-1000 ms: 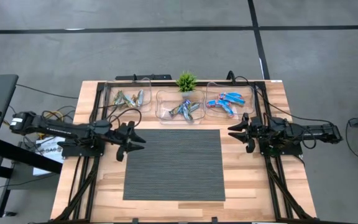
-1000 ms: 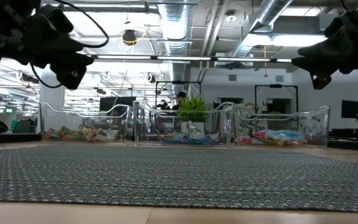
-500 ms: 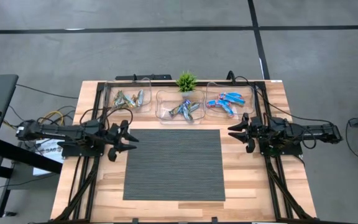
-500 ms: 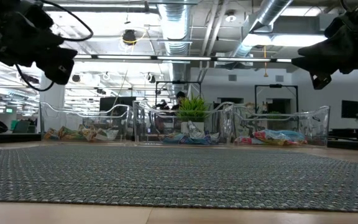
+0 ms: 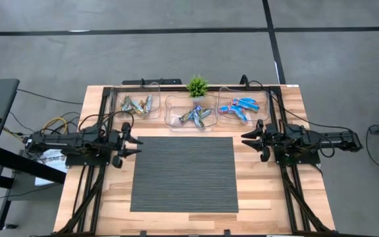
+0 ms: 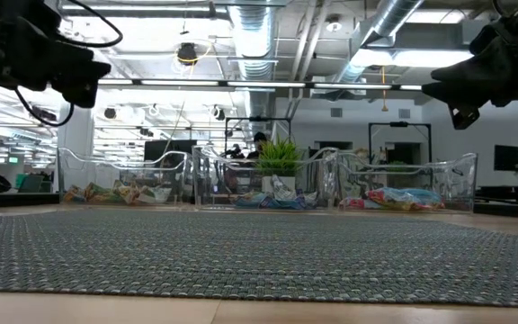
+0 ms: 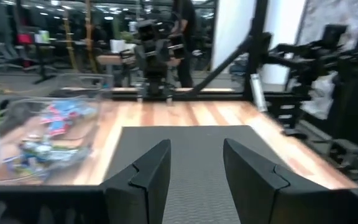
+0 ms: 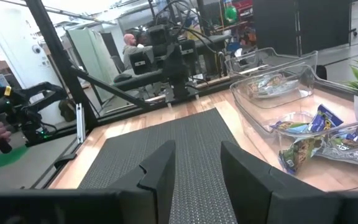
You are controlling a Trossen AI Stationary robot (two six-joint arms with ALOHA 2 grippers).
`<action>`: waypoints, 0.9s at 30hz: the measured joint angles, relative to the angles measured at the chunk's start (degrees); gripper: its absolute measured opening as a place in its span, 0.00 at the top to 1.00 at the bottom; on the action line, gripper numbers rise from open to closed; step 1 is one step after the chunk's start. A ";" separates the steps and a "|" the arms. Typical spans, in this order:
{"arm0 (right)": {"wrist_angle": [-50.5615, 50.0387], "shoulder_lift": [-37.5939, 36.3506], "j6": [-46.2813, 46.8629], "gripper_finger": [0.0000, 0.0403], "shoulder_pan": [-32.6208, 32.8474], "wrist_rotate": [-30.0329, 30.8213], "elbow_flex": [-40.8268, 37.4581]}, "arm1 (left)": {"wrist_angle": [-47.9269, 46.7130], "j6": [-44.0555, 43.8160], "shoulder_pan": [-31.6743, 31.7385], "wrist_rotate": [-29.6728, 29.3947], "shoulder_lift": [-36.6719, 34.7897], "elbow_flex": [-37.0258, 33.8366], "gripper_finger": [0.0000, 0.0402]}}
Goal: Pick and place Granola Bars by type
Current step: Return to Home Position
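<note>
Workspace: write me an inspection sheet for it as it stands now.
Surface: wooden table, grey woven mat at its centre.
Job's things: granola bars sorted in three clear bins at the far edge: tan-green left, mixed middle, blue right.
Clutter: small potted plant behind the middle bin.
Grippers: left gripper and right gripper open, empty, beside the mat.
Cables: loose bundle off the table's left side.
Surroundings: grey floor; a person beyond the table.

Robotics lab: exposed ceiling ducts (image 6: pixel 255 40), taped concrete floor (image 5: pixel 176 62).

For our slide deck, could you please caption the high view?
Granola bars sorted in three clear bins; left claw and right claw open, flanking the mat.
</note>
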 joint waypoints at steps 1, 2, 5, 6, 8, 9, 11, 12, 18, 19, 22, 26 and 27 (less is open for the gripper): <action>0.00 0.00 0.00 0.70 0.00 0.01 0.00 | -0.18 0.52 0.00 -0.97 0.02 0.00 0.65; 0.00 0.00 -0.02 0.70 0.00 0.02 0.00 | -0.25 0.72 0.00 -1.73 0.06 0.00 0.65; 0.00 0.00 0.00 0.70 0.00 0.00 0.00 | -0.45 0.69 0.02 -2.88 0.09 0.00 0.65; 0.00 0.00 -0.02 0.70 0.00 0.00 0.00 | -0.41 0.59 0.02 -2.85 0.09 0.00 0.65; 0.00 0.00 -0.01 0.70 0.00 0.01 0.00 | -0.41 0.50 0.02 -2.82 0.09 0.00 0.65; 0.00 0.00 0.00 0.70 0.00 0.00 0.00 | -0.41 0.50 0.02 -2.82 0.09 0.00 0.65; 0.00 0.00 -0.01 0.70 0.00 0.00 0.00 | -0.20 0.55 0.02 -2.82 0.08 0.00 0.65; 0.00 0.00 0.00 0.70 0.00 0.00 0.00 | 0.10 0.70 0.02 -2.78 0.07 -0.01 0.65; 0.00 0.00 -0.01 0.70 0.00 0.00 0.00 | 2.40 0.74 0.02 -1.85 0.09 -0.94 0.65; 0.00 0.00 -0.01 0.70 0.00 0.00 -0.02 | 2.39 0.72 0.02 -1.93 0.09 -0.94 0.65; 0.00 0.00 0.00 0.70 0.00 0.00 -0.02 | 2.16 0.21 0.00 -3.78 0.09 -0.94 0.65; 0.00 0.00 0.00 0.70 0.00 0.00 -0.02 | 2.01 0.24 0.02 -4.37 0.10 -0.96 0.65; 0.00 0.00 0.00 0.70 -0.01 0.00 -0.02 | 2.01 0.21 0.02 -4.37 0.09 -0.98 0.65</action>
